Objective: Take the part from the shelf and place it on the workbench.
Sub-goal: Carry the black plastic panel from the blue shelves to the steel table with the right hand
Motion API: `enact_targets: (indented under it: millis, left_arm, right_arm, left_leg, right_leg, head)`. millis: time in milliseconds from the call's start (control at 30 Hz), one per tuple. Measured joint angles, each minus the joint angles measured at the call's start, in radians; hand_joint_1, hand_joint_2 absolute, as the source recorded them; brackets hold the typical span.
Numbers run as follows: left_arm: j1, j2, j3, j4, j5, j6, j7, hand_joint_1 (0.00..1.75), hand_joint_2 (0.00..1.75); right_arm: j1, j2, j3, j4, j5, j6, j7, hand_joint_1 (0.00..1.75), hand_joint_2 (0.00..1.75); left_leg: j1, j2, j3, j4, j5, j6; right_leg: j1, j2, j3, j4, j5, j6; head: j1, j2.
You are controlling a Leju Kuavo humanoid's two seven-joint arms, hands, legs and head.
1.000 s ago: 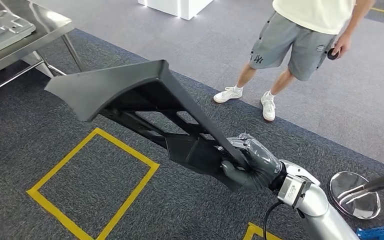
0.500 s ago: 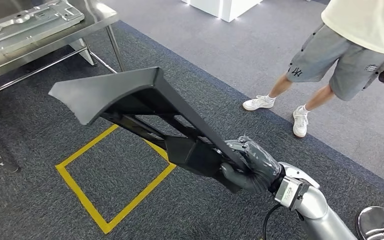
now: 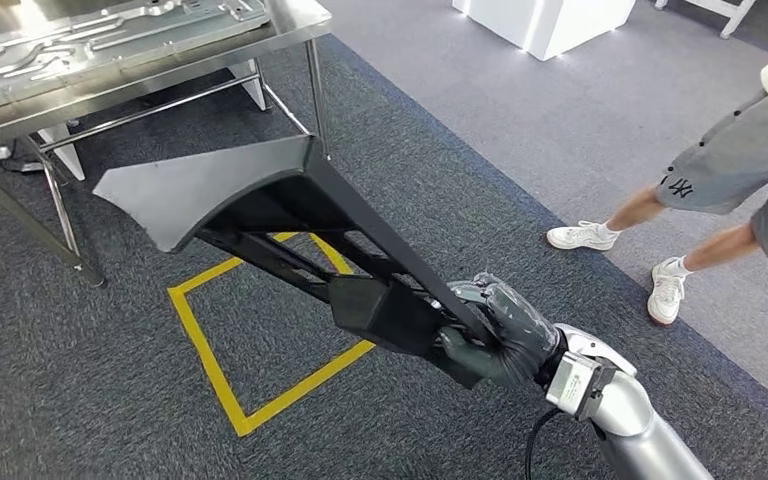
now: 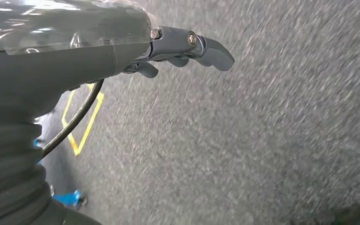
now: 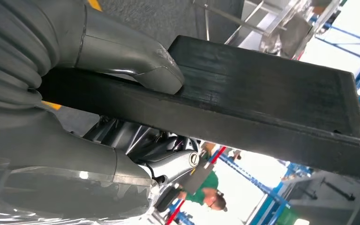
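Dark grey carpet [image 3: 80, 400] underfoot, with a yellow taped square [image 3: 260, 340] marked on it and the steel workbench [image 3: 300, 25] at the far left of the head view. A stamped metal panel [image 3: 110, 40] already lies on the bench top, so you'll have to pick your landing spot around it.

Your right hand [image 3: 495, 330] is clenched around the narrow end of the black part [image 3: 260, 200]. In the right wrist view the thumb [image 5: 136, 56] presses flat on the upper face of the bar while the fingers wrap beneath. That's a clamp on the thin stem, likely because the wide end is too broad to grasp.

The part is in the air, well clear of the floor, its wide flared end pointing toward the bench and hanging above the taped square. Holding it at one end puts a long lever on the wrist, so I'd expect sag or twist if the grip loosens.

Your left hand [image 4: 183, 49] hangs over the carpet holding nothing, fingers loosely extended.

A person [image 3: 720, 170] in grey shorts and white shoes stands to the right on the lighter floor, well apart from the part.

My read: pickup is done and this is the carry. Placement is not yet done.
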Motion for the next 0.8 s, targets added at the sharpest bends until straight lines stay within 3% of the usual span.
enact_targets:
  millis: [67,100,167,200,233,300,367,467,533,600,667,700,733,800]
  left_arm:
    - [-0.001,-0.001,0.000,0.000,0.000,-0.001,-0.001,0.00,1.75]
    - [-0.003,-0.001,0.000,0.000,0.000,-0.002,-0.002,0.00,1.75]
    - [-0.003,-0.002,0.000,0.000,0.000,-0.002,-0.004,0.00,1.75]
    - [-0.003,-0.002,0.000,0.000,0.000,-0.002,-0.005,0.00,1.75]
    - [-0.002,-0.002,0.000,0.000,0.000,-0.002,-0.006,0.00,1.75]
    - [-0.001,-0.003,0.000,0.000,-0.001,-0.002,-0.006,0.00,1.75]
    - [-0.002,-0.004,0.000,0.000,-0.001,-0.002,-0.006,0.00,1.75]
    - [0.000,-0.004,0.000,0.000,-0.001,-0.001,-0.007,0.00,1.75]
    - [0.000,-0.004,0.000,0.000,-0.001,0.000,-0.007,0.00,1.75]
    - [-0.004,-0.003,0.000,0.000,-0.002,0.001,-0.006,0.00,1.75]
    - [-0.006,-0.002,0.000,0.000,-0.002,0.001,-0.006,0.00,1.75]
    - [-0.005,-0.002,0.000,0.000,-0.002,0.001,-0.006,0.00,1.75]
    - [-0.004,-0.001,0.000,0.000,-0.002,0.001,-0.006,0.00,1.75]
    - [-0.003,0.000,0.000,0.000,-0.002,0.001,-0.006,0.00,1.75]
  right_arm:
    - [0.001,0.002,-0.001,-0.001,0.000,-0.001,0.000,1.75,1.75]
    - [0.003,0.003,-0.001,-0.001,0.000,-0.001,0.000,1.75,1.75]
    - [0.011,0.004,-0.002,-0.001,0.000,-0.002,0.000,1.75,1.75]
    - [0.014,0.004,-0.002,-0.001,-0.001,-0.002,0.000,1.75,1.75]
    - [0.016,0.004,-0.002,-0.001,-0.002,-0.002,-0.001,1.75,1.75]
    - [0.018,0.004,-0.004,-0.002,-0.006,-0.002,-0.002,1.75,1.75]
    - [0.019,0.005,-0.008,-0.006,-0.009,-0.002,-0.003,1.75,1.75]
    - [0.021,0.006,-0.011,-0.009,-0.010,-0.003,-0.004,1.75,1.75]
    - [0.021,0.006,-0.011,-0.010,-0.009,-0.005,-0.004,1.75,1.75]
    - [0.023,0.006,-0.013,-0.012,-0.010,-0.005,-0.004,1.75,1.75]
    - [0.027,0.005,-0.014,-0.013,-0.013,-0.004,-0.005,1.75,1.75]
    - [0.028,0.005,-0.014,-0.013,-0.014,-0.003,-0.006,1.75,1.75]
    - [0.029,0.005,-0.014,-0.013,-0.016,-0.002,-0.006,1.75,1.75]
    - [0.029,0.006,-0.014,-0.013,-0.023,0.001,-0.006,1.75,1.75]
  left_leg:
    - [0.006,-0.021,0.012,-0.010,0.007,0.011]
    - [0.005,-0.031,0.013,-0.011,0.008,0.014]
    - [0.004,-0.057,0.013,-0.009,0.007,0.017]
    - [0.004,-0.069,0.014,-0.008,0.006,0.017]
    - [0.004,-0.081,0.016,-0.006,0.004,0.017]
    - [0.004,-0.102,0.019,0.001,-0.003,0.012]
    - [0.002,-0.116,0.015,0.010,-0.011,0.003]
    - [0.001,-0.128,0.007,0.009,-0.015,-0.014]
    - [-0.001,-0.104,0.000,0.032,-0.034,-0.025]
    - [0.000,-0.060,-0.045,0.132,-0.091,-0.033]
    - [0.003,-0.039,-0.114,0.266,-0.148,-0.039]
    - [0.005,-0.037,-0.132,0.298,-0.152,-0.041]
    - [0.007,-0.035,-0.129,0.290,-0.135,-0.042]
    - [0.009,-0.029,-0.069,0.170,-0.064,-0.041]
  right_leg:
    - [-0.004,0.063,-0.031,0.076,-0.046,0.006]
    - [-0.004,0.094,-0.065,0.142,-0.078,0.006]
    - [-0.003,0.116,-0.133,0.262,-0.113,0.007]
    - [-0.003,0.118,-0.149,0.279,-0.104,0.007]
    - [-0.003,0.119,-0.145,0.253,-0.073,0.006]
    - [-0.004,0.130,-0.097,0.123,0.008,0.002]
    - [-0.004,0.147,-0.058,0.022,0.044,-0.005]
    - [-0.003,0.146,-0.051,0.002,0.041,-0.020]
    - [-0.007,0.130,-0.044,-0.005,0.041,-0.032]
    - [-0.009,0.112,-0.039,-0.009,0.039,-0.041]
    - [-0.007,0.096,-0.039,-0.009,0.036,-0.044]
    - [-0.007,0.089,-0.038,-0.009,0.034,-0.043]
    - [-0.008,0.084,-0.036,-0.008,0.033,-0.042]
    - [-0.009,0.077,-0.029,-0.007,0.029,-0.036]
  head:
    - [0.000,0.000]
    - [0.000,0.000]
    - [0.001,0.000]
    - [0.001,0.000]
    - [0.001,0.000]
    - [0.001,0.000]
    - [0.001,0.000]
    - [0.000,0.000]
    - [0.000,0.000]
    - [0.000,0.000]
    - [0.000,0.000]
    - [0.000,0.000]
    - [0.000,0.000]
    - [0.000,0.000]
